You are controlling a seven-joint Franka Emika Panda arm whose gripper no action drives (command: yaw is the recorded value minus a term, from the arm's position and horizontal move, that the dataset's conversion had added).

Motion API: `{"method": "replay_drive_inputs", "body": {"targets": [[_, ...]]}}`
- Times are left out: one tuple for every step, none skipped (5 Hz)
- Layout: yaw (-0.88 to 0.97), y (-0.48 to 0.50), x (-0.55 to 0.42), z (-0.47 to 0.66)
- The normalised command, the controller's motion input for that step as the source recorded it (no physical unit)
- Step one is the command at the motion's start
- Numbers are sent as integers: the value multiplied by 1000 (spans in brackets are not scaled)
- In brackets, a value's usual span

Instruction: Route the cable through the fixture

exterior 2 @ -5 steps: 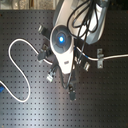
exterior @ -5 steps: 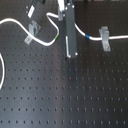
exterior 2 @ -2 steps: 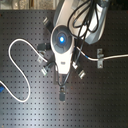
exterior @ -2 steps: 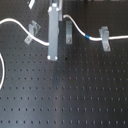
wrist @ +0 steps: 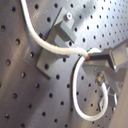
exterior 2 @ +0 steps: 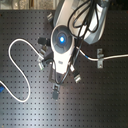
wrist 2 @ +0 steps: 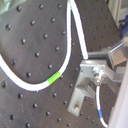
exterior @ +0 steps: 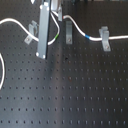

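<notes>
1. The cable (exterior: 80, 29) lies on the black perforated table (exterior: 75, 95). In the first exterior view it comes in from the frame's 9 o'clock edge, arcs up past a slanted grey clip (exterior: 33, 31), passes behind the arm, then runs toward 3 o'clock.
2. Its blue band (exterior: 88, 36) sits between the fixture (exterior: 68, 33) and the fork-topped clip (exterior: 105, 37), where the cable crosses that clip's top.
3. The green band (wrist 2: 54, 77) shows in the second wrist view on a curved stretch lying flat on the table, near a grey clip base (wrist 2: 82, 90).
4. In the first wrist view the cable (wrist: 50, 47) crosses a grey clip (wrist: 57, 42) and has its green mark on a free stretch, away from the gripper.
5. The gripper (exterior 2: 56, 89) points toward 6 o'clock in the second exterior view; its fingers pinch the cable.
6. A large loop of cable (exterior 2: 20, 65) lies at 9 o'clock of the arm.
</notes>
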Motion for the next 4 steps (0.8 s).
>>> {"method": "replay_drive_inputs", "body": {"targets": [[909,55,60,0],[860,48,106,54],[851,27,125,78],[763,-63,159,130]]}}
